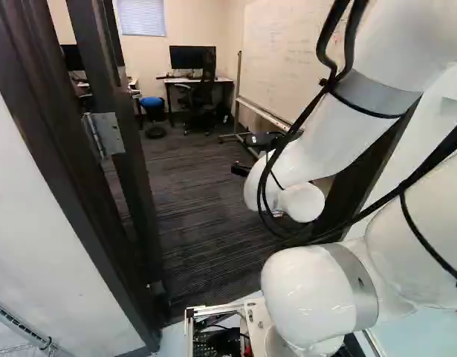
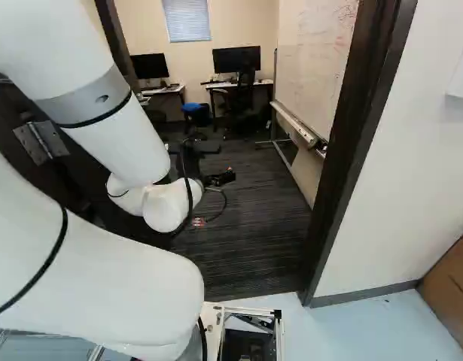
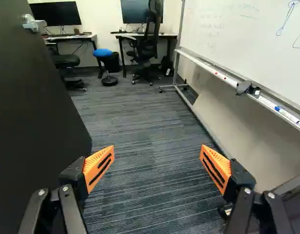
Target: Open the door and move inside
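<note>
End effector (image 2: 220,162) beside upright, inward-pointing door (image 3: 35,112)

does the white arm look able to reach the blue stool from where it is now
Probably not from here. The blue stool stands back by the desks, well beyond the open tool. The door stands open to one side rather than across the way, so distance seems the main obstacle.

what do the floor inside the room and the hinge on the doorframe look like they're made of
The floor looks like low-pile carpet, matte and dark gray, going by its fine streaky lines. The hinge seems to be metal, perhaps steel, with a dull silver finish on its flat plates.
</note>
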Robot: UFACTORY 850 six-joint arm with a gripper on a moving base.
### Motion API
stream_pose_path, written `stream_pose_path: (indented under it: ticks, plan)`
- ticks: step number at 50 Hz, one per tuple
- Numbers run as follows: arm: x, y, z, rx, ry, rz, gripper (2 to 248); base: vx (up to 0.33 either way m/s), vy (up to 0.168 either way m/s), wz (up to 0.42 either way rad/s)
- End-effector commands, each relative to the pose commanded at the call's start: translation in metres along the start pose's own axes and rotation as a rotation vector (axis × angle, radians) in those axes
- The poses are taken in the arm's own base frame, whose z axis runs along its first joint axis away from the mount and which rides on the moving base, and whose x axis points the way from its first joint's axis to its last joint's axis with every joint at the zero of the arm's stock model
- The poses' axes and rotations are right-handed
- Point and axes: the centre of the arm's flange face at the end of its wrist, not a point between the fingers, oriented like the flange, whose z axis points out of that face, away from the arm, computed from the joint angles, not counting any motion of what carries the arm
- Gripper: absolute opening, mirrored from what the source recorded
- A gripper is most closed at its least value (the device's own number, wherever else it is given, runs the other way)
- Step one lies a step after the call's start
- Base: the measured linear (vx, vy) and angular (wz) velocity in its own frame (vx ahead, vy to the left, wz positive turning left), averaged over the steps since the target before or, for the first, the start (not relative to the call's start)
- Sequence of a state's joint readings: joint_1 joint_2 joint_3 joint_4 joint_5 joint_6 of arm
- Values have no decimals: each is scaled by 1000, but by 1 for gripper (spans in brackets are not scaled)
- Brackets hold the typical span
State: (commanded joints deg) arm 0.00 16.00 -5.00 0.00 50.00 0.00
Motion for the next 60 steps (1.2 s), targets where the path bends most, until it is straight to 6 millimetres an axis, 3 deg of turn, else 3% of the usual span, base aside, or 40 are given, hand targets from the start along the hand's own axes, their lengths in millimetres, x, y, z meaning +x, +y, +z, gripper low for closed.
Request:
stream_pose_path:
  ticks: [43, 60]
  plan:
    - [0, 0, 0, 0, 0, 0, 247, 122, -23, -4]
    - [0, 0, 0, 0, 0, 0, 247, 142, -5, 144]
